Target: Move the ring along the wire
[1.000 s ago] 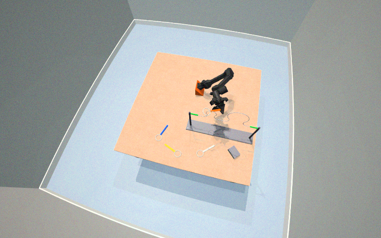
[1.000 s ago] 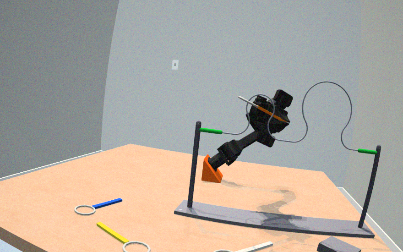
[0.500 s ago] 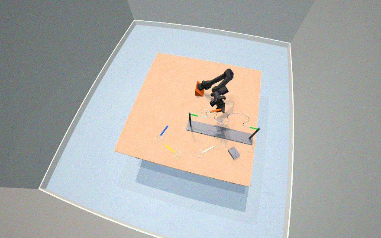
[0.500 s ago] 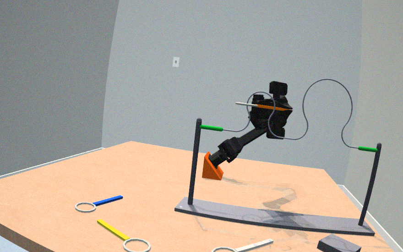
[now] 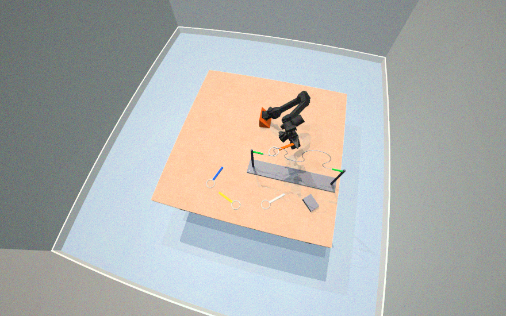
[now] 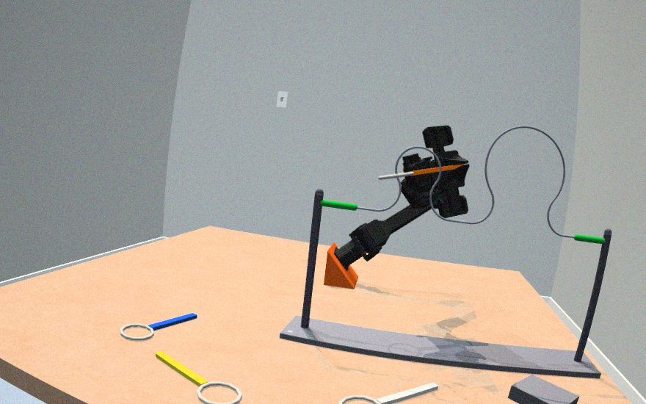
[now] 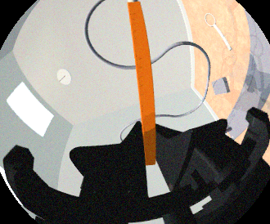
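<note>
My gripper (image 5: 295,145) (image 6: 465,164) (image 7: 141,124) is shut on the end of the orange handle (image 5: 286,146) (image 6: 428,170) (image 7: 145,69). The handle lies nearly level in the exterior view, its ring (image 6: 388,176) (image 5: 273,146) to the left, seen almost edge-on at the left limb of the wire's first hump. The thin grey wire (image 6: 523,126) (image 5: 318,150) (image 7: 209,65) crosses in front of the handle there; any gap is unclear. The ring is cut off in the wrist view. Green parts are at the left (image 5: 257,152) (image 6: 339,205) and right (image 5: 337,170) (image 6: 589,239).
A left post (image 5: 252,158) (image 6: 312,261) and right post (image 5: 337,177) (image 6: 592,300) stand on a grey base. Blue (image 5: 217,173) (image 6: 172,321), yellow (image 5: 225,196) (image 6: 180,369) and white (image 5: 276,198) (image 6: 408,393) handled rings and a grey block (image 5: 310,202) (image 6: 543,391) lie on the table.
</note>
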`<state>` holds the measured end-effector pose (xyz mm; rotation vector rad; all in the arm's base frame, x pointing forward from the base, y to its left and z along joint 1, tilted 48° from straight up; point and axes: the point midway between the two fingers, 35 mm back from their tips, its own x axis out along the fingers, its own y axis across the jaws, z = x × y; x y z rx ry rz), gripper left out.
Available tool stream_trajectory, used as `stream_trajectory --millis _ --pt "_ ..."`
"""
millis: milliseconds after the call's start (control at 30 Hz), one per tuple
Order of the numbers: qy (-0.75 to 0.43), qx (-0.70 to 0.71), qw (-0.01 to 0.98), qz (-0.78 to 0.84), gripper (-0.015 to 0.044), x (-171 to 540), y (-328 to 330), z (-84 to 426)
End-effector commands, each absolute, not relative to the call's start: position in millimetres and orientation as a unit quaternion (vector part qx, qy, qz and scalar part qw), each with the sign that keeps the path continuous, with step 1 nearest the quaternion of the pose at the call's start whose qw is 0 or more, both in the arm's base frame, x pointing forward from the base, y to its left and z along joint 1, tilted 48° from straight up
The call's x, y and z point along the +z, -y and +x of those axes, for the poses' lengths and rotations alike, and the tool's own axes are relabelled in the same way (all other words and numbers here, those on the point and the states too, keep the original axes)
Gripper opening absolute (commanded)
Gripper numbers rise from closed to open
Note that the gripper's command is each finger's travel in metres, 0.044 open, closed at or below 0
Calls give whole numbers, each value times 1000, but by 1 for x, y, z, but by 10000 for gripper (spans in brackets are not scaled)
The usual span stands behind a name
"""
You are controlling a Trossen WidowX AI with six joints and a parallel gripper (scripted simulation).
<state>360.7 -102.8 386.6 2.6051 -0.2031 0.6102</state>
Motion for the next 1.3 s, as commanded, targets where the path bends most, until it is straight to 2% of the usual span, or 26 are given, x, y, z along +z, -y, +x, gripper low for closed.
stream_trajectory --millis 0,433,1267 --pt "80 225 211 948 -150 389 103 360" --pt "73 224 235 943 -150 383 85 363" --pt "-5 200 472 859 -150 324 21 371"
